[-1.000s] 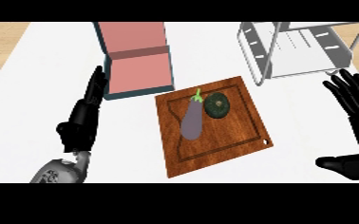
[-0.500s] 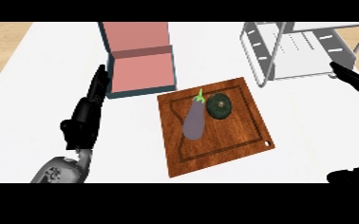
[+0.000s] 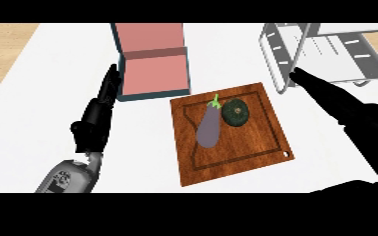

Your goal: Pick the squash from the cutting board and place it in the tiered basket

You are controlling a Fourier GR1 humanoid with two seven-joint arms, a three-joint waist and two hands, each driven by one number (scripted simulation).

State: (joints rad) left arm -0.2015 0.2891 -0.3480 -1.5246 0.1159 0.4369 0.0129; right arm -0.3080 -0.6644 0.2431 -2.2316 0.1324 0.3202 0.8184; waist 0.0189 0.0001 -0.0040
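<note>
- Spreading across most of the view is a plain white counter (image 3: 59, 70); a strip of pale wooden floor (image 3: 16, 34) shows past its far left corner.
- One wooden cutting board (image 3: 251, 145) lies in the middle of the counter, turned slightly askew, with a small hole in its near right corner.
- One squash (image 3: 236, 112), round and dark green, sits on the far part of the board, well apart from both hands.
- One purple eggplant (image 3: 209, 129) with a green stem lies lengthwise just beside the squash, on its left.
- One open box (image 3: 151, 75), pink inside with blue-grey walls, stands beyond the board's far left corner.
- One grey wire tiered basket (image 3: 277, 55) stands at the far right.
- Two hands show. The left hand (image 3: 96, 117) lies left of the board, fingers straight and holding nothing.
- The right hand (image 3: 336, 102) stretches between the board's right edge and the basket, fingers straight and empty, its tips near the basket's near left post.
</note>
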